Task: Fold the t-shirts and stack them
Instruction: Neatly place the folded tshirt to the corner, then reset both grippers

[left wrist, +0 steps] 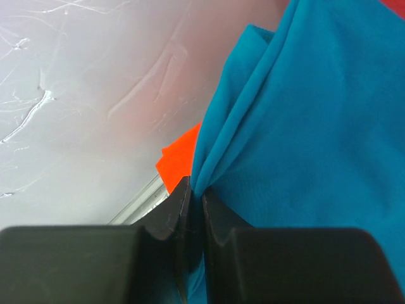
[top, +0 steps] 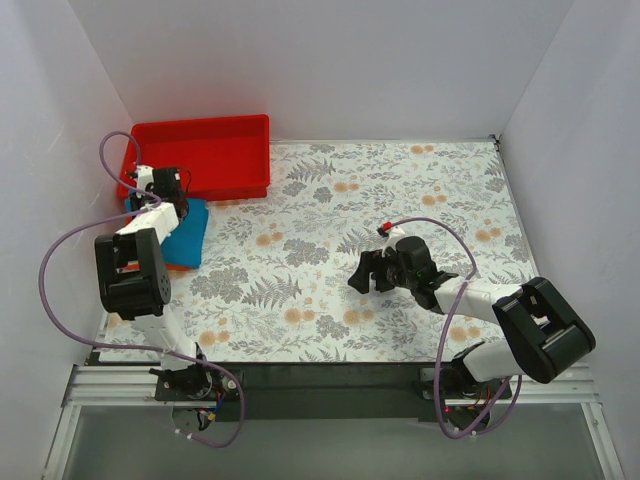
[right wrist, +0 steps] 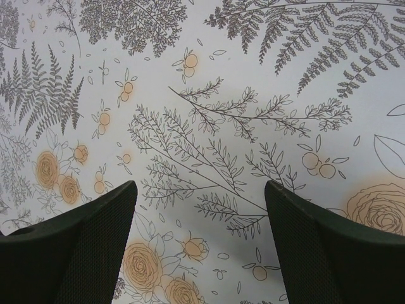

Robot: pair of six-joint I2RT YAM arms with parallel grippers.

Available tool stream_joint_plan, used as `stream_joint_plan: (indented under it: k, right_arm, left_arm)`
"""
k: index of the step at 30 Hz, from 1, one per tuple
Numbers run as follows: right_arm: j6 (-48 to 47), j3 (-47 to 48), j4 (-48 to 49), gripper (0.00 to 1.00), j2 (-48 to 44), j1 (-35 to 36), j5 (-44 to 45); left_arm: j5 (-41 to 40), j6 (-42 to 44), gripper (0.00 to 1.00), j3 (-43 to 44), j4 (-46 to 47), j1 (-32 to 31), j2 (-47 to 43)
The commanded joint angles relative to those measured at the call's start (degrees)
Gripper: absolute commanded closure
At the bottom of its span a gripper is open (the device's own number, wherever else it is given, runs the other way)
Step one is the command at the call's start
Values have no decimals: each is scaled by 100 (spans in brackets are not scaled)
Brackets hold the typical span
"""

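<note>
The left pincer (left wrist: 196, 193) clamps a fold of the teal-blue t-shirt (left wrist: 304, 126) at far left, likely to straighten it; the right pincer (right wrist: 199, 190) hovers spread, empty.

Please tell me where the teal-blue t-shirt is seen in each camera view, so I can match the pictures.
Top external: teal-blue t-shirt at the left edge, just nearer than the red tray.
Left wrist: teal-blue t-shirt fills the right half, pinched in the left claw.
Right wrist: not in it.
Shared landmark: the left claw, at the shirt in both those views.
</note>
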Motion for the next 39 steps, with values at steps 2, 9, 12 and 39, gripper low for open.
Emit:
stream_joint_plan:
  k: [2,9,12,39]
  right_arm:
    - [36,-122,53,12,-25,-82,-81]
    - [18,-96,44,12,-122,-91,-178]
    - [27,-52,44,12,-157,-91,-257]
    - [-728,2172,-4561,2,-3574,-188,3125]
  left_arm:
    - [-435,223,90,205,390,69,92]
    - [-866,-110,60,390,259,122,154]
    - [-919,-347,51,433,127,166,-4]
    - [3626,-2228,9,-35,-3183,-1468,-6270]
